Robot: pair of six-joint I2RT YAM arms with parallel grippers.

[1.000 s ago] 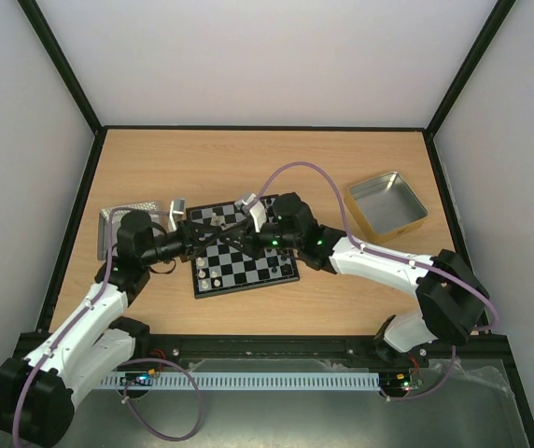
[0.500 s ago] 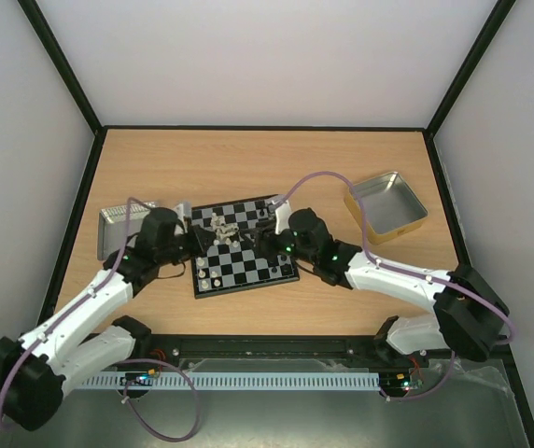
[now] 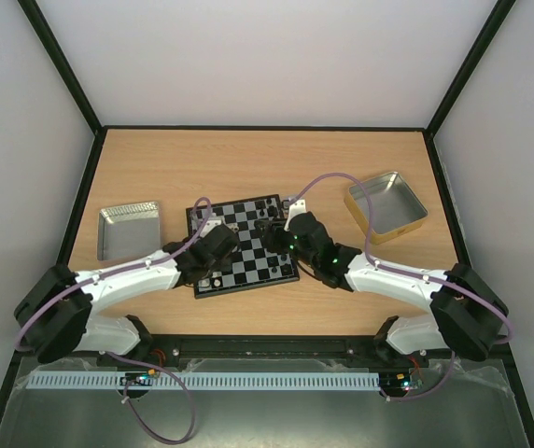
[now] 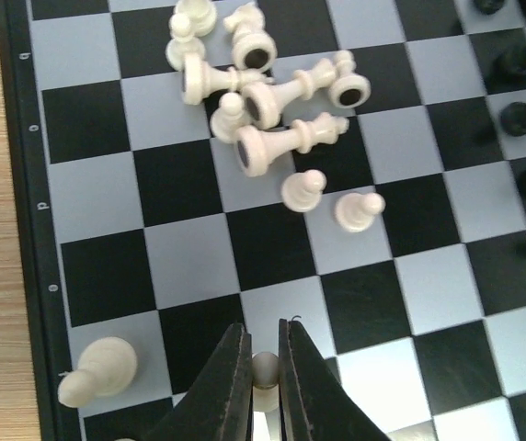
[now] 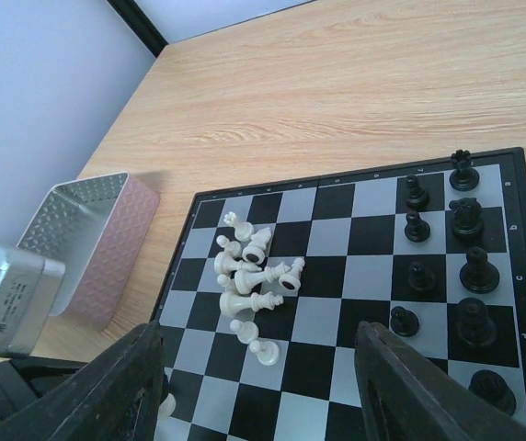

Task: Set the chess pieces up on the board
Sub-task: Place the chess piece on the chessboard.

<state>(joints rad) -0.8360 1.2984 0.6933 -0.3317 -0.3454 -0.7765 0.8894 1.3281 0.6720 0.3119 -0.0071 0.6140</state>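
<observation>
The left arm's swung down to the board's [image 3: 248, 271] near-left corner and the right pincer [image 5: 260, 333] popped wide open, empty. The left pincer [image 4: 263, 335] is clamped on a white pawn [image 4: 265, 369]. The black pieces [image 5: 477, 268] look set on the right. The toppled white heap [image 4: 263, 103] mid-board remains, cluttering squares. A silver tin [image 3: 127, 229] sits left.

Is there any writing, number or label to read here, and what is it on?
"b", "c", "d", "e": tiny letters along the rim of the board, left wrist view, seen turned, so only likely.
Print on the silver box, right wrist view: too blurred to read.
</observation>
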